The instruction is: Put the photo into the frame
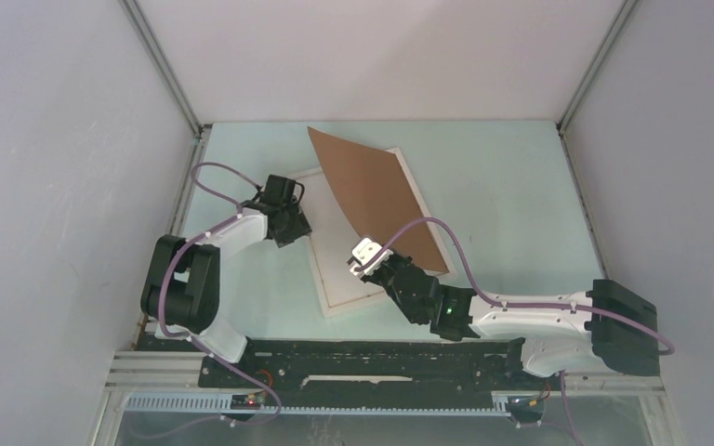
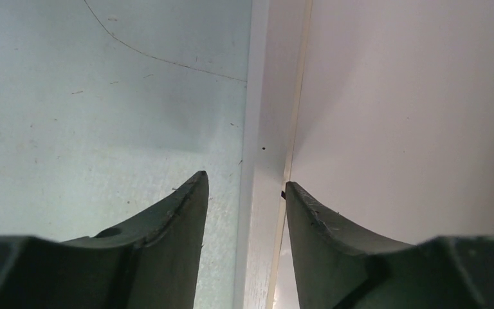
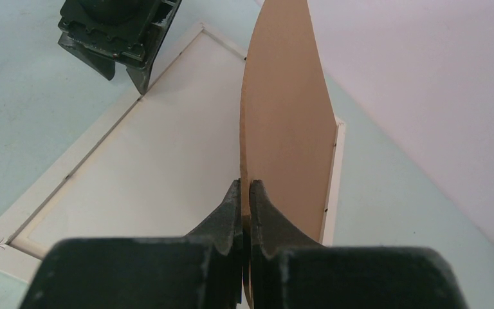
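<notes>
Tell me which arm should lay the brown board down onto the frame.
Right. The right hand is shut on the brown board at its near edge, holding it tilted above the frame. The left hand stands open astride the frame's rail and holds nothing.

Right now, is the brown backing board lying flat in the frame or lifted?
Lifted. The backing board stands raised on edge and bowed above the frame, its near edge pinched by the right gripper.

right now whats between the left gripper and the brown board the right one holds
Only the pale inner panel of the frame, nothing lying on it; the right wrist view shows it, from the left gripper to the backing board.
</notes>
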